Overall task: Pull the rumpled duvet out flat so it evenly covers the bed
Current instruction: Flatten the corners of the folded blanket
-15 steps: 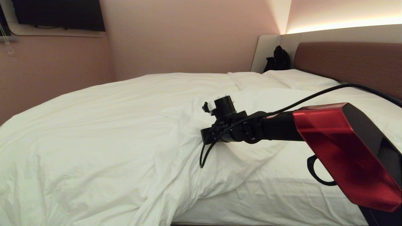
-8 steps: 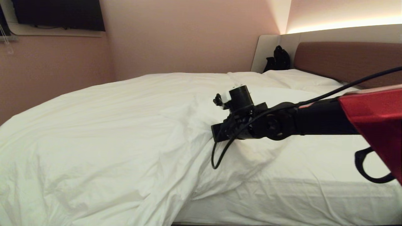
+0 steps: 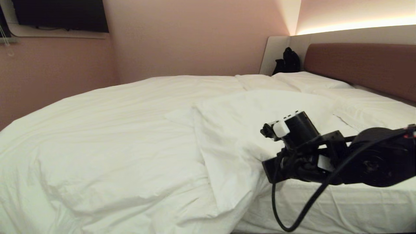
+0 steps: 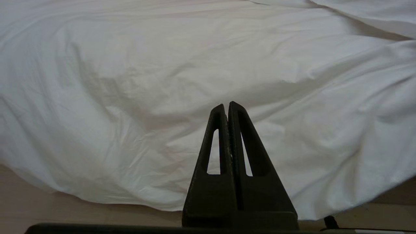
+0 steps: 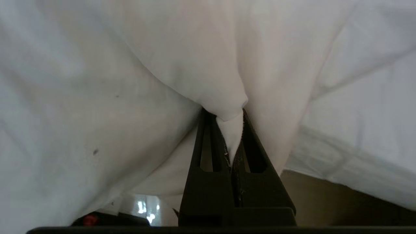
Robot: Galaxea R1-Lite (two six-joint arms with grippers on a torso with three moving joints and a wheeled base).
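The white duvet (image 3: 113, 130) lies puffy and creased over the left and middle of the bed (image 3: 325, 211). One flap of it is folded over and drawn out towards the pillows. My right gripper (image 3: 265, 165) sits low at the near right, shut on that flap's edge. In the right wrist view a wedge of the duvet (image 5: 182, 58) is pinched in my right gripper (image 5: 229, 117). My left gripper (image 4: 226, 105) is shut and empty, pointing at the part of the duvet (image 4: 130, 81) that hangs over the bed's side.
Bare mattress sheet (image 3: 341, 201) shows at the near right. Two white pillows (image 3: 308, 81) lie against the brown headboard (image 3: 357, 65). A black bag (image 3: 287, 60) sits in the far corner and a dark screen (image 3: 61, 14) hangs on the wall. Beige floor (image 4: 65, 211) lies below the duvet's hem.
My right arm has drawn back to the near right, taking the held duvet edge with it. The flap now spreads further towards the pillows. The red upper arm has left view.
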